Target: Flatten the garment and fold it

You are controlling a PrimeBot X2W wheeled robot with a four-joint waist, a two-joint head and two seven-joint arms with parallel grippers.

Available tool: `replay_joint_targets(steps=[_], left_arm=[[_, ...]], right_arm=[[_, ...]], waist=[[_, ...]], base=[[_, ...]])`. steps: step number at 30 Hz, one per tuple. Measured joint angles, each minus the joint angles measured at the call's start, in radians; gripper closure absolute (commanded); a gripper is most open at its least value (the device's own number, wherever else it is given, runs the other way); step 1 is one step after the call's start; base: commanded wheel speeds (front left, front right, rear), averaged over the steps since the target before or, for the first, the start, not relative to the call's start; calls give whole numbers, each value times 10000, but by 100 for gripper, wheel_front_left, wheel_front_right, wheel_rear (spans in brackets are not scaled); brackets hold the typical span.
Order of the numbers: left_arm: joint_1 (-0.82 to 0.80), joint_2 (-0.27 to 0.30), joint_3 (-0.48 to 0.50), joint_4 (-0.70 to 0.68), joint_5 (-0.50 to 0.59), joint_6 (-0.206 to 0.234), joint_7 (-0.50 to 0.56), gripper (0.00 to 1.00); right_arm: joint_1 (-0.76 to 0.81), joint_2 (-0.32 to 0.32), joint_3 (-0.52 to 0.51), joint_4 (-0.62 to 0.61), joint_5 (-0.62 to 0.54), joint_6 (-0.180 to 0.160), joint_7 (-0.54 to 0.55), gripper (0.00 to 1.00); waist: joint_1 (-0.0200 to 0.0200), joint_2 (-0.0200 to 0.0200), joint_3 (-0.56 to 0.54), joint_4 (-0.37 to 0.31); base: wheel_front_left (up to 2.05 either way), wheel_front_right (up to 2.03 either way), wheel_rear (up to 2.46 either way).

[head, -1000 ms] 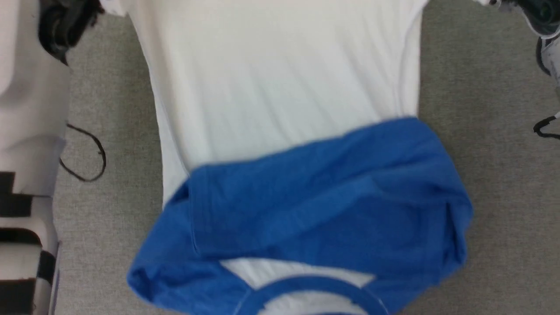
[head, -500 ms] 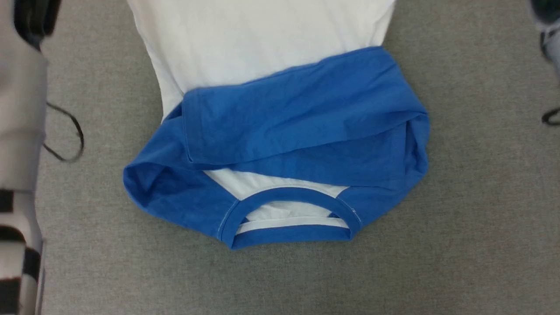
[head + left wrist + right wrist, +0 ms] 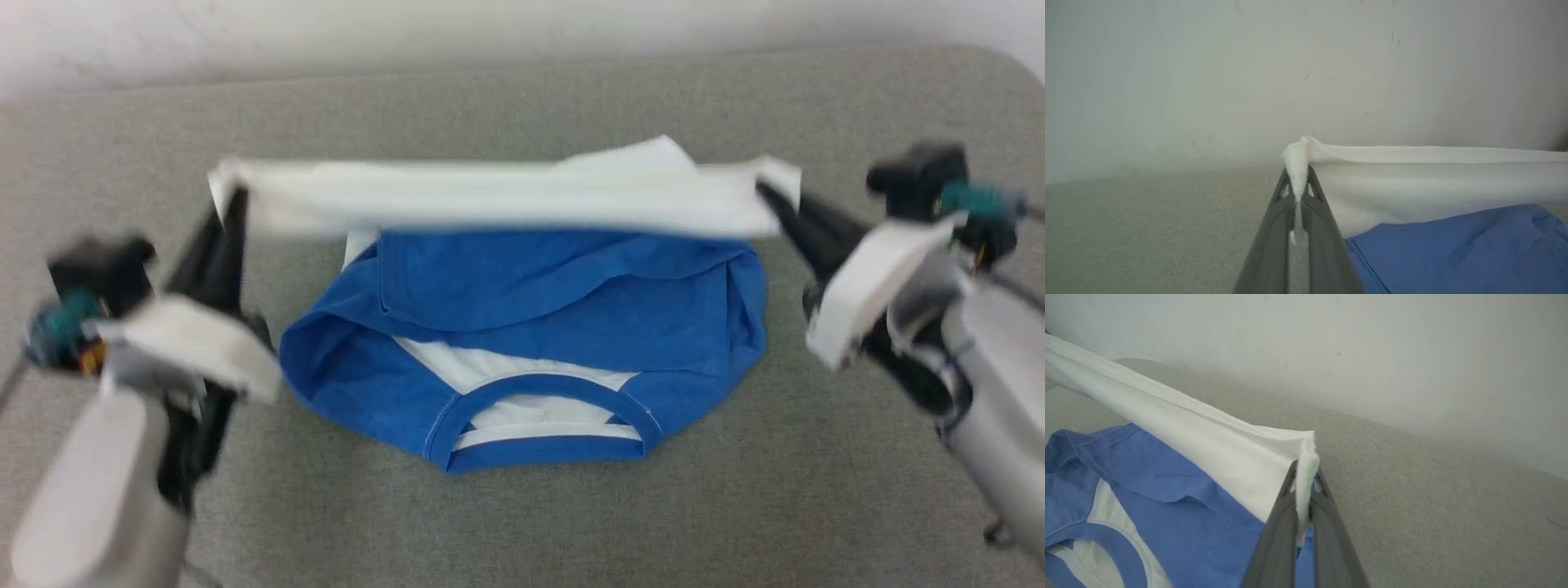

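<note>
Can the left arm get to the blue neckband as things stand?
Probably not without letting go: the left pincer is shut on a corner of the raised white hem. The neckband itself lies uncovered, with bare grey surface beside it.

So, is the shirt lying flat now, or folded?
Mid-fold, not flat: the garment has its white edge lifted, pinched by the left gripper and right gripper, above folded-in blue sleeves.

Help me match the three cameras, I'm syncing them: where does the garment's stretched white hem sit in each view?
Head view: the white hem spans the upper middle, side to side.
Left wrist view: the hem runs from the centre to the right edge.
Right wrist view: the hem slants from upper left down to centre.
Shared landmark: the blue sleeve fabric lying just beneath it.
</note>
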Motion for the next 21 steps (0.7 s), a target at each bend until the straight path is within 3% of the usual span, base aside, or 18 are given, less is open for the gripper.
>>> replay_joint_targets(steps=[6, 12, 13, 14, 15, 16, 17, 21], left_arm=[[2930, -125, -190, -1409, -238, 727, 245, 100], [4045, -474, -541, -1365, -548, 859, 336, 100], [4101, -529, -587, -1269, -562, 851, 314, 100], [4123, -637, -637, -1143, -656, 765, 286, 67], [4135, -750, -708, -974, -729, 677, 265, 1], [4138, -871, -803, -777, -809, 550, 259, 0], [4140, -989, -855, -587, -922, 443, 234, 0], [4170, -1189, -796, 59, -1131, 407, -84, 0]], right_arm=[[2542, -59, -955, -1187, -211, -2, 717, 100], [4135, 497, -1973, -1360, -637, -2, 986, 100], [4421, 616, -2163, -1361, -777, -2, 1001, 92], [4688, 779, -2357, -1360, -823, -4, 1058, 73], [4939, 955, -2497, -1358, -882, -4, 1072, 58], [5178, 1137, -2623, -1361, -947, -4, 1131, 15], [5392, 1308, -2721, -1377, -1014, -4, 1151, 0], [6061, 1781, -3177, -1636, -1406, -15, 1141, 0]], waist=[[-1, 0, -601, -26], [1, 0, -876, -106], [1, 0, -923, -107], [1, 0, -960, -104], [1, 0, -990, -96], [2, 0, -1021, -87], [3, 0, -1050, -77], [2, 0, -1212, -105]], base=[[0, 0, 0], [0, 0, 0], [0, 0, 0], [0, 0, 0], [0, 0, 0], [0, 0, 0], [0, 0, 0], [0, 0, 0]])
